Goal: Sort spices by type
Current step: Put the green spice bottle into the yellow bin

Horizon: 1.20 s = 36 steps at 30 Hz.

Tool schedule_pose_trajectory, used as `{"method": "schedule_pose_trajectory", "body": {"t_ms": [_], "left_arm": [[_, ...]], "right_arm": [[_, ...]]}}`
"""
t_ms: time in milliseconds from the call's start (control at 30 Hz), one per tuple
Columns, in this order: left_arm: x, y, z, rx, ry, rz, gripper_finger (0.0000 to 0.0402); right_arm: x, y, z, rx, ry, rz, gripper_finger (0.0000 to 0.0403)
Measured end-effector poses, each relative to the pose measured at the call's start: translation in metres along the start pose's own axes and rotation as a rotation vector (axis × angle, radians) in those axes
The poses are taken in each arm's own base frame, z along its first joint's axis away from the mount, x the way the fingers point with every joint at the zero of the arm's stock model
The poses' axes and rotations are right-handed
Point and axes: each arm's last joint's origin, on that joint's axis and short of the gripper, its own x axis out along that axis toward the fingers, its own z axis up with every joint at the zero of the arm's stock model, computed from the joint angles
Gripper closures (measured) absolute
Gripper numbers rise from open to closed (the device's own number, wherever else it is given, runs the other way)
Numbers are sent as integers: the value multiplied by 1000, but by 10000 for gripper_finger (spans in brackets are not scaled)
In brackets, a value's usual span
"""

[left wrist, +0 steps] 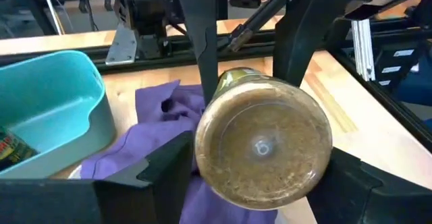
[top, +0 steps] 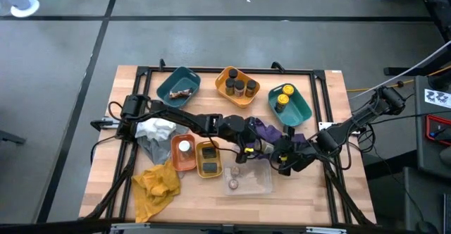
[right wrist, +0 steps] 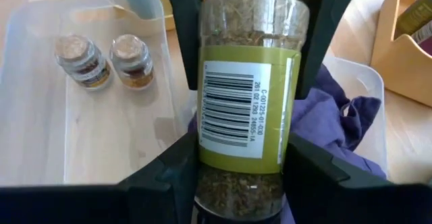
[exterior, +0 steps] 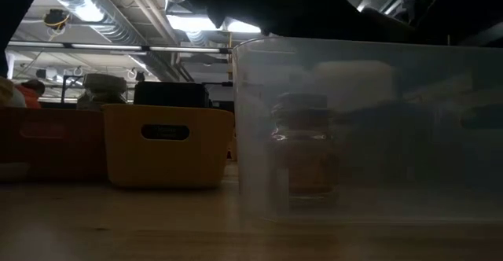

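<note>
A glass spice jar with a green label (right wrist: 246, 102) hangs between my two grippers over the purple cloth (left wrist: 162, 123), its round base (left wrist: 263, 143) facing the left wrist camera. My right gripper (right wrist: 243, 177) is shut on it. My left gripper (left wrist: 260, 177) stands open, its fingers close on either side of the jar's base end; I see no hold there. In the high view the two grippers meet near the table's middle, left (top: 248, 139) and right (top: 282, 156). Two small jars (right wrist: 81, 62) (right wrist: 131, 62) stand in the clear tray (top: 248, 177). My right gripper pinches the jar's two sides between its fingers (right wrist: 169, 170), at the lower edge of the label (right wrist: 236, 158) and the glass below it, away from the base. The fingers slant down from the table's right and lie along the jar. The jar is lifted clear above the purple cloth.
At the far side stand a teal tray (top: 177, 86), an orange tray with black-lidded jars (top: 236, 84) and a teal tray with yellow-lidded jars (top: 289, 103). An orange tray (top: 183, 149) and a yellow tray (top: 209, 158) sit left of the clear one. A pale cloth (top: 155, 132) and a yellow cloth (top: 156, 185) lie at the left.
</note>
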Motion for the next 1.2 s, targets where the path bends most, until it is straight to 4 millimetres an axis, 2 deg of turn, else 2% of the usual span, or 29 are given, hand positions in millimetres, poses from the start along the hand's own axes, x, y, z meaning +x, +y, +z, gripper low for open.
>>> {"method": "schedule_pose_trajectory", "body": {"t_ms": [367,567,867,1200], "left_arm": [[0,-1,1,65,-13,-1,183],[0,-13,3,180,-25,-20,202],[1,-23,5,225,-37,-42,183],[1,-33,8,290,-65,-54,180]], "right_arm": [[0,0,0,-3,3,3,230],[0,1,1,-1,1,23,230],[0,3,3,-1,-11,62,230],[0,5,4,-1,-16,84,230]]}}
